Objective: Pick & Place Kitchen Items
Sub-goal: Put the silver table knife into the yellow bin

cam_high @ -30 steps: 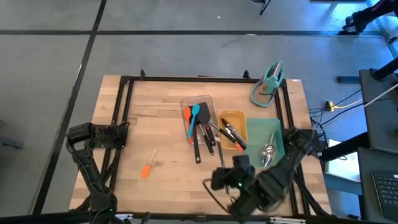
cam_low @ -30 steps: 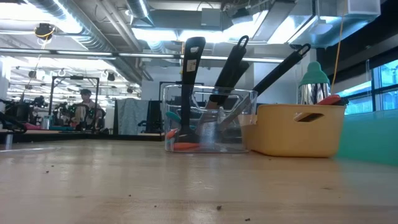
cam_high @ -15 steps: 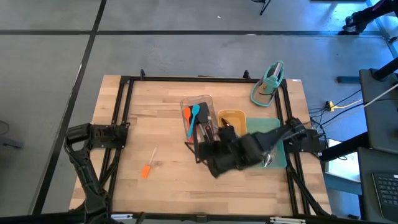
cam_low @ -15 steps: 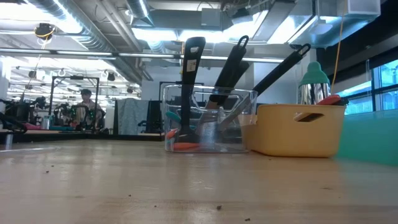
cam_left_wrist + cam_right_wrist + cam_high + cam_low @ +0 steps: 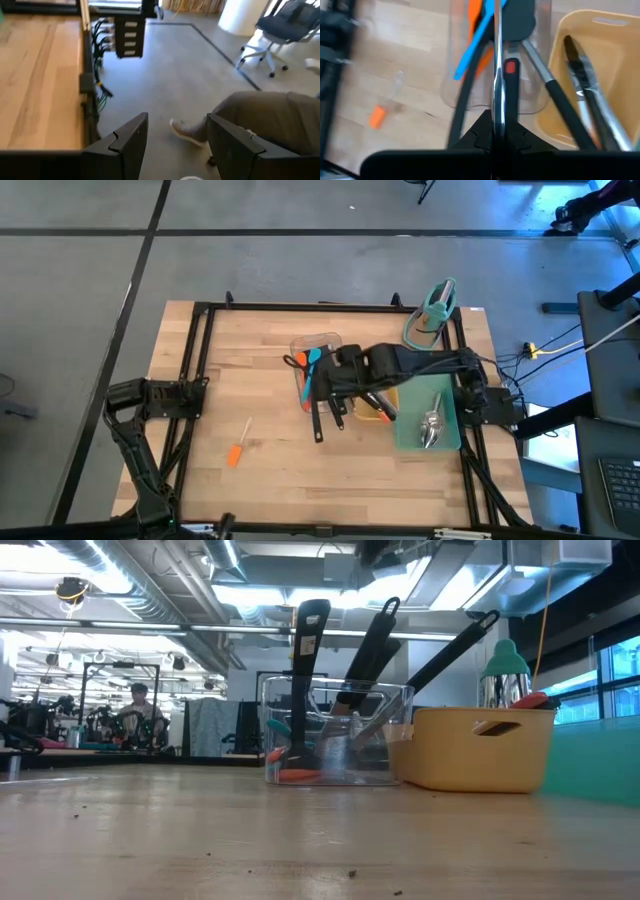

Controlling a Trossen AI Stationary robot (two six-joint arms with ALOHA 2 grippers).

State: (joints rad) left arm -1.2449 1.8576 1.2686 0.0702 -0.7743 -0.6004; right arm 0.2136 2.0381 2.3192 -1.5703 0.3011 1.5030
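Observation:
My right gripper (image 5: 316, 372) reaches from the table's right side over the clear tray (image 5: 320, 352), shut on a shiny steel utensil (image 5: 497, 75). In the right wrist view the utensil runs forward from the gripper (image 5: 497, 134) over the tray; its far end is out of frame. The clear tray holds orange and blue spatulas (image 5: 479, 30) and black-handled turners (image 5: 317, 415) whose handles lean out over the tray's near wall. Black-handled tongs (image 5: 372, 395) lie in the yellow tray (image 5: 385, 370). Steel spoons (image 5: 431, 426) lie in the teal tray. My left gripper (image 5: 177, 135) moves part open just beyond the table's near edge, toward the left. My right gripper pinches the steel utensil's thin shiny shaft (image 5: 497, 107) between its two fingers (image 5: 481, 134). The fingers lie along the shaft, which sticks straight forward from them. The utensil is lifted clear, above the clear tray's contents. Which end it holds does not show.
A small orange-tipped utensil (image 5: 236, 451) lies alone on the wood near the table's left half. A teal stand (image 5: 432, 315) sits at the far right corner. A black frame (image 5: 205, 315) runs around the table. A person's leg and shoe (image 5: 190, 132) show on the floor beyond the near edge.
My right arm has swung from the table's near edge toward the far edge and slightly left, ending over the clear tray, shut throughout on what it carries. The trays and the utensils in them have stayed put.

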